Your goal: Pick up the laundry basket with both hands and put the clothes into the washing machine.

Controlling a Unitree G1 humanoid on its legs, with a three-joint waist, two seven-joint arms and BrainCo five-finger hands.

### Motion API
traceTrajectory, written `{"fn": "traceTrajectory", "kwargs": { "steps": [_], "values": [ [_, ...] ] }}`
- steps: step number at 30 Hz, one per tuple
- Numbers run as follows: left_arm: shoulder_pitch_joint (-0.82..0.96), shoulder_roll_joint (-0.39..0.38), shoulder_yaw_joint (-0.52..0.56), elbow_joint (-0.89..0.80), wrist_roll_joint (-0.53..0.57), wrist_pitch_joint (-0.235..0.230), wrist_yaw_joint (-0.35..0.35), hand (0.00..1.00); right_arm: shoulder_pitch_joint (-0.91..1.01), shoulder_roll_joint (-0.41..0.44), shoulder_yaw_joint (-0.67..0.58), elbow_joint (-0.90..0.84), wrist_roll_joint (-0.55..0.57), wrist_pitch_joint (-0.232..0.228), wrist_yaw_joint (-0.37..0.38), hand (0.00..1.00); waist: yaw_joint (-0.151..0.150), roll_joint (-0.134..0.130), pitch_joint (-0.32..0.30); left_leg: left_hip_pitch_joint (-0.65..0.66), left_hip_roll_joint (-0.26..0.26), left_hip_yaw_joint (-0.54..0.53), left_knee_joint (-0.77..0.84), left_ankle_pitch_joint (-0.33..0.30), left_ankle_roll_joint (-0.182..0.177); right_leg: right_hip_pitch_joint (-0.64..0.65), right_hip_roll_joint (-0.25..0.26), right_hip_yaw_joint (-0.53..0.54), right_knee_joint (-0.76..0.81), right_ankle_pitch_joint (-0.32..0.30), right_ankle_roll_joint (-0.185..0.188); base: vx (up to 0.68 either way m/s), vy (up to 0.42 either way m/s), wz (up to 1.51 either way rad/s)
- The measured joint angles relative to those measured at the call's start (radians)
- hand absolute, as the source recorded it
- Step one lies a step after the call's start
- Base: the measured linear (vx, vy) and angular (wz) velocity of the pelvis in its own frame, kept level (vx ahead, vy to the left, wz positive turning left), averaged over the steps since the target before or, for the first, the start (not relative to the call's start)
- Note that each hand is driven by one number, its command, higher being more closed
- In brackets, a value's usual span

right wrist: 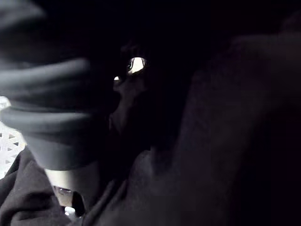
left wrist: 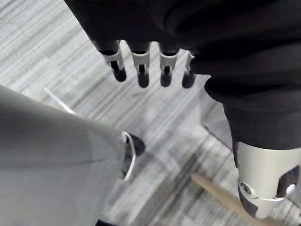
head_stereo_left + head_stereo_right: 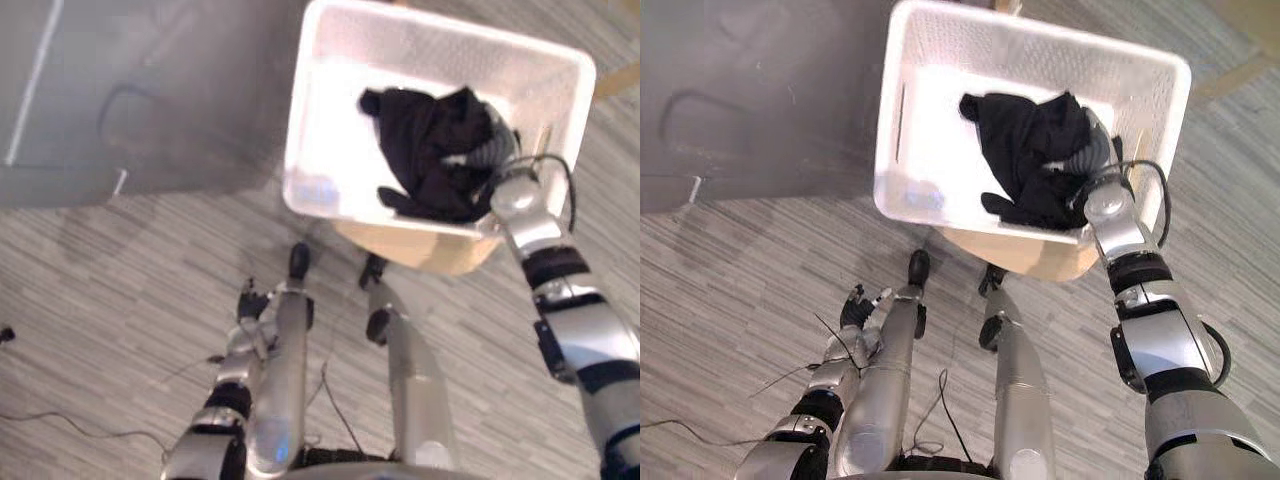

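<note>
Reaches the right hand [image 3: 1092, 146] into the black clothes [image 3: 430, 150] lying in the right half of the white basket [image 3: 325, 110], with the fingers buried in the cloth, so cannot tell whether gripping or loose. Holds the left hand [image 2: 141, 63] low over the striped floor [image 3: 90, 300], well apart from the basket, fingers straight and slack, grasping nothing. Shows the basket sitting on a tan stand [image 3: 430, 252], with a grey panel [image 3: 150, 90] just beside its left side.
</note>
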Motion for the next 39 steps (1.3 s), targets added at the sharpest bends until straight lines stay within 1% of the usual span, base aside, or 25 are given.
{"fn": "traceTrajectory", "kwargs": {
  "steps": [1, 2, 4, 5, 6, 8, 11, 14, 15, 17, 19, 21, 22, 23, 26, 28, 30, 31, 32, 33, 34, 35, 36, 38, 39],
  "values": [
    [-0.002, 0.000, 0.000, -0.004, -0.002, 0.000, 0.003, 0.00, 0.000, 0.005, -0.001, -0.001, 0.000, -0.002, -0.003, 0.00, 0.000, 0.000, 0.000, -0.010, -0.001, -0.003, 0.008, -0.002, 0.000, -0.011, -0.003, -0.002, 0.014, -0.006, -0.002, -0.05, 0.040, 0.21],
    [-0.007, 0.000, 0.001, -0.020, -0.011, -0.001, 0.007, 0.00, -0.018, 0.006, -0.006, -0.014, 0.000, -0.007, -0.014, 1.00, 0.000, -0.001, 0.002, -0.045, -0.008, -0.012, 0.040, -0.007, -0.001, -0.049, -0.016, -0.010, 0.070, -0.030, -0.004, -0.04, 0.035, 0.22],
    [-0.011, 0.001, 0.001, -0.027, -0.029, -0.004, 0.010, 0.00, -0.030, 0.006, -0.019, -0.017, 0.000, -0.006, -0.020, 1.00, 0.003, -0.002, 0.002, -0.084, -0.019, -0.029, 0.079, -0.017, -0.001, -0.096, -0.039, -0.022, 0.148, -0.063, -0.006, -0.04, 0.023, 0.30],
    [-0.012, -0.002, 0.002, -0.031, -0.042, -0.005, 0.011, 0.00, -0.035, 0.003, -0.045, -0.017, 0.001, -0.007, -0.031, 1.00, 0.003, -0.002, 0.003, -0.104, -0.030, -0.040, 0.097, -0.022, 0.001, -0.120, -0.057, -0.031, 0.192, -0.088, -0.005, -0.02, 0.006, 0.37],
    [-0.013, -0.007, 0.002, -0.045, -0.050, -0.007, 0.014, 0.00, -0.040, -0.010, -0.048, -0.017, 0.002, -0.007, -0.042, 1.00, 0.006, -0.003, 0.002, -0.125, -0.038, -0.048, 0.114, -0.025, -0.003, -0.142, -0.071, -0.038, 0.231, -0.109, -0.005, -0.02, 0.001, 0.37],
    [-0.018, -0.014, 0.003, -0.056, -0.060, -0.013, 0.017, 0.00, -0.041, -0.021, -0.065, -0.017, 0.003, -0.012, -0.050, 1.00, 0.010, -0.003, 0.002, -0.146, -0.045, -0.060, 0.135, -0.025, -0.004, -0.165, -0.088, -0.051, 0.274, -0.130, -0.010, -0.01, -0.012, 0.27],
    [-0.024, -0.021, 0.003, -0.055, -0.065, -0.012, 0.025, 0.00, -0.037, -0.017, -0.076, -0.015, -0.001, -0.015, -0.064, 1.00, 0.022, -0.003, 0.002, -0.151, -0.047, -0.067, 0.145, -0.023, -0.011, -0.177, -0.101, -0.061, 0.317, -0.153, -0.018, 0.01, -0.051, 0.18],
    [-0.024, -0.023, 0.004, -0.051, -0.065, -0.003, 0.026, 0.00, -0.035, -0.001, -0.081, -0.007, -0.010, -0.015, -0.064, 1.00, 0.025, -0.004, 0.002, -0.138, -0.047, -0.075, 0.140, -0.015, -0.023, -0.173, -0.103, -0.065, 0.330, -0.165, -0.026, 0.02, -0.059, 0.10],
    [-0.024, -0.023, 0.006, -0.042, -0.065, 0.001, 0.026, 0.00, -0.027, 0.014, -0.084, 0.006, -0.010, -0.016, -0.065, 1.00, 0.024, -0.004, 0.002, -0.124, -0.046, -0.076, 0.134, -0.012, -0.025, -0.162, -0.104, -0.069, 0.333, -0.169, -0.031, 0.04, -0.064, 0.13],
    [-0.023, -0.024, 0.026, -0.014, -0.065, 0.005, 0.026, 0.00, 0.007, 0.039, -0.088, 0.025, -0.009, -0.017, -0.066, 1.00, 0.022, -0.004, 0.002, -0.079, -0.045, -0.077, 0.115, -0.009, -0.031, -0.122, -0.104, -0.074, 0.332, -0.179, -0.026, 0.04, -0.043, 0.14],
    [-0.017, -0.024, 0.033, 0.010, -0.064, 0.017, 0.026, 0.00, 0.059, 0.071, -0.097, 0.043, -0.008, -0.014, -0.064, 1.00, 0.020, -0.005, 0.001, -0.024, -0.044, -0.077, 0.094, -0.003, -0.039, -0.071, -0.104, -0.079, 0.321, -0.184, -0.031, 0.07, -0.034, 0.14],
    [0.015, -0.020, 0.037, 0.018, -0.063, 0.022, 0.026, 0.00, 0.155, 0.122, -0.128, 0.053, -0.006, -0.003, -0.055, 1.00, 0.023, -0.009, -0.001, 0.063, -0.043, -0.072, 0.058, -0.003, -0.039, 0.008, -0.103, -0.079, 0.302, -0.192, -0.029, 0.08, -0.030, 0.13],
    [0.017, -0.019, 0.041, 0.019, -0.062, 0.022, 0.025, 0.00, 0.178, 0.129, -0.133, 0.053, -0.003, 0.003, -0.052, 1.00, 0.022, -0.010, -0.002, 0.082, -0.042, -0.071, 0.051, -0.003, -0.039, 0.026, -0.103, -0.079, 0.298, -0.193, -0.028, 0.07, -0.015, 0.08],
    [0.019, -0.015, 0.042, 0.017, -0.061, 0.026, 0.023, 0.00, 0.234, 0.145, -0.178, 0.053, 0.005, 0.015, -0.035, 1.00, 0.022, -0.012, -0.003, 0.131, -0.042, -0.065, 0.035, -0.002, -0.039, 0.071, -0.103, -0.077, 0.285, -0.193, -0.027, 0.06, -0.006, 0.04],
    [0.046, -0.007, 0.040, 0.021, -0.039, 0.034, 0.018, 0.00, 0.322, 0.148, -0.231, 0.054, 0.015, 0.035, -0.015, 1.00, 0.019, -0.014, -0.004, 0.214, -0.043, -0.041, 0.008, -0.002, -0.038, 0.143, -0.104, -0.059, 0.265, -0.190, -0.023, 0.06, 0.016, -0.07],
    [0.086, 0.002, 0.041, 0.025, -0.024, 0.047, -0.002, 0.00, 0.388, 0.149, -0.283, 0.054, 0.026, 0.052, -0.007, 1.00, 0.005, -0.024, -0.011, 0.295, -0.043, -0.020, -0.027, -0.001, -0.033, 0.210, -0.104, -0.046, 0.240, -0.187, -0.016, 0.06, 0.037, -0.14],
    [0.126, 0.015, 0.041, 0.043, -0.016, 0.054, -0.021, 0.00, 0.435, 0.150, -0.350, 0.047, 0.034, 0.067, 0.007, 1.00, -0.007, -0.048, -0.035, 0.380, -0.037, 0.011, -0.077, 0.004, -0.026, 0.273, -0.098, -0.024, 0.204, -0.180, -0.005, 0.05, 0.030, -0.23],
    [0.128, 0.019, 0.041, 0.059, -0.006, 0.057, -0.024, 0.00, 0.450, 0.150, -0.369, 0.037, 0.043, 0.067, 0.006, 1.00, -0.010, -0.049, -0.039, 0.405, -0.036, 0.014, -0.091, 0.005, -0.024, 0.295, -0.095, -0.023, 0.190, -0.177, -0.001, 0.05, 0.015, -0.21],
    [0.146, 0.023, 0.041, 0.075, 0.010, 0.066, -0.029, 0.00, 0.484, 0.152, -0.392, -0.003, 0.065, 0.069, 0.005, 1.00, -0.025, -0.054, -0.067, 0.439, -0.030, 0.025, -0.116, 0.008, -0.021, 0.325, -0.085, -0.016, 0.165, -0.171, 0.005, 0.06, 0.013, -0.27],
    [0.171, 0.025, 0.043, 0.092, 0.023, 0.069, -0.037, 0.00, 0.513, 0.155, -0.392, -0.067, 0.084, 0.070, 0.005, 1.00, -0.030, -0.061, -0.109, 0.467, -0.023, 0.044, -0.146, 0.010, -0.018, 0.341, -0.074, 0.000, 0.134, -0.160, 0.008, 0.08, 0.014, -0.34],
    [0.178, 0.025, 0.042, 0.103, 0.036, 0.072, -0.039, 0.00, 0.525, 0.155, -0.392, -0.101, 0.092, 0.070, 0.005, 1.00, -0.034, -0.061, -0.127, 0.485, -0.020, 0.054, -0.164, 0.013, -0.015, 0.353, -0.068, 0.008, 0.118, -0.155, 0.013, 0.10, 0.016, -0.48],
    [0.198, 0.023, 0.041, 0.110, 0.058, 0.082, -0.041, 0.00, 0.540, 0.155, -0.392, -0.163, 0.105, 0.066, 0.005, 1.00, -0.043, -0.061, -0.157, 0.529, -0.015, 0.074, -0.200, 0.018, -0.012, 0.383, -0.059, 0.024, 0.087, -0.146, 0.020, 0.09, 0.018, -0.37],
    [0.207, 0.023, 0.041, 0.113, 0.066, 0.085, -0.041, 0.00, 0.546, 0.155, -0.392, -0.190, 0.113, 0.063, 0.005, 1.00, -0.049, -0.061, -0.172, 0.552, -0.014, 0.084, -0.219, 0.020, -0.011, 0.398, -0.057, 0.030, 0.074, -0.142, 0.020, 0.12, 0.023, -0.41],
    [0.239, 0.012, 0.040, 0.136, 0.095, 0.090, -0.043, 0.00, 0.570, 0.154, -0.393, -0.267, 0.144, 0.051, 0.004, 1.00, -0.058, -0.062, -0.249, 0.623, -0.008, 0.108, -0.283, 0.028, -0.015, 0.443, -0.038, 0.057, 0.024, -0.128, 0.019, 0.13, 0.019, -0.35],
    [0.244, 0.010, 0.040, 0.138, 0.096, 0.090, -0.043, 0.00, 0.571, 0.154, -0.394, -0.270, 0.150, 0.045, 0.004, 1.00, -0.059, -0.059, -0.260, 0.631, -0.008, 0.108, -0.290, 0.032, -0.017, 0.450, -0.036, 0.060, 0.017, -0.124, 0.018, 0.15, 0.016, -0.31]
  ]
}}
